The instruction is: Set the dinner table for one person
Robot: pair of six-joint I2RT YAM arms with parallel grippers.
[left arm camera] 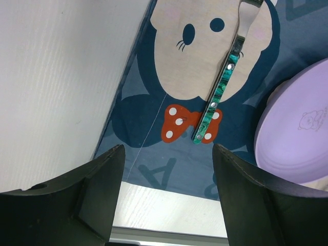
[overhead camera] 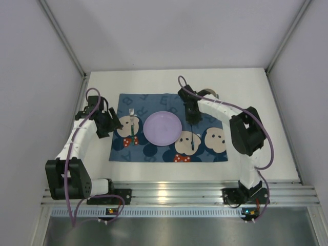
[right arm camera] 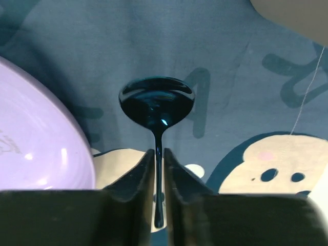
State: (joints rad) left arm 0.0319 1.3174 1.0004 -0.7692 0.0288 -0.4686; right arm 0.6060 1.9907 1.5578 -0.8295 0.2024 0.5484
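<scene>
While the left gripper (left arm camera: 168, 192) hangs wide open with nothing between its fingers, it sits over the left border of the mat (left arm camera: 138, 128), where the blue cloth meets the white dinner table (overhead camera: 246, 92); that tabletop spreads flat beneath both arms, with a ribbed aluminium rail (overhead camera: 179, 193) along its near edge by the arm bases, and the mat lies about its middle. Just right of that gripper a fork (left arm camera: 215, 97) lies flat on the mat, its tines toward the far side and its green marbled handle toward the near edge, crossing a printed bear face and ending by a red spotted bow. Next comes a round lilac plate (overhead camera: 162, 128), resting on the middle of the mat, near the fork but apart from it, with a faint bear drawing on its surface in the left wrist view. Right of the plate, and apart from it, the right gripper (right arm camera: 159, 159) is closed down to a narrow slit around the thin handle of a dark glossy spoon (right arm camera: 156, 100), whose bowl sticks out beyond the fingertips above a letter print, close to another bear face; whether the spoon rests on the cloth or is held just above it cannot be told
</scene>
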